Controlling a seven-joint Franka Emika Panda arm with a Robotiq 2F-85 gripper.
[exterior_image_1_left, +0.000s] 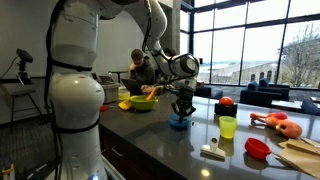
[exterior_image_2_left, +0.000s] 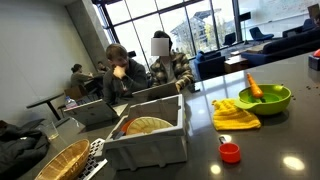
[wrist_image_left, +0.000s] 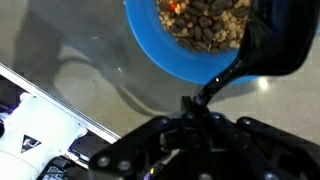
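Note:
In the wrist view a blue bowl (wrist_image_left: 170, 50) holds brown and orange bits of food (wrist_image_left: 205, 20) and stands on the grey countertop. My gripper (wrist_image_left: 193, 107) is shut on the thin handle of a black scoop (wrist_image_left: 280, 40); the scoop's head lies over the bowl's right rim. In an exterior view the gripper (exterior_image_1_left: 182, 108) hangs just above the blue bowl (exterior_image_1_left: 180, 122) in the middle of the counter.
Around the blue bowl stand a green bowl (exterior_image_1_left: 142, 101), a yellow-green cup (exterior_image_1_left: 228, 127), a red bowl (exterior_image_1_left: 258, 148), a white brush (exterior_image_1_left: 212, 152) and an orange toy (exterior_image_1_left: 278, 123). A grey crate (exterior_image_2_left: 150, 140), a yellow cloth (exterior_image_2_left: 235, 115) and seated people (exterior_image_2_left: 120, 75) appear in an exterior view.

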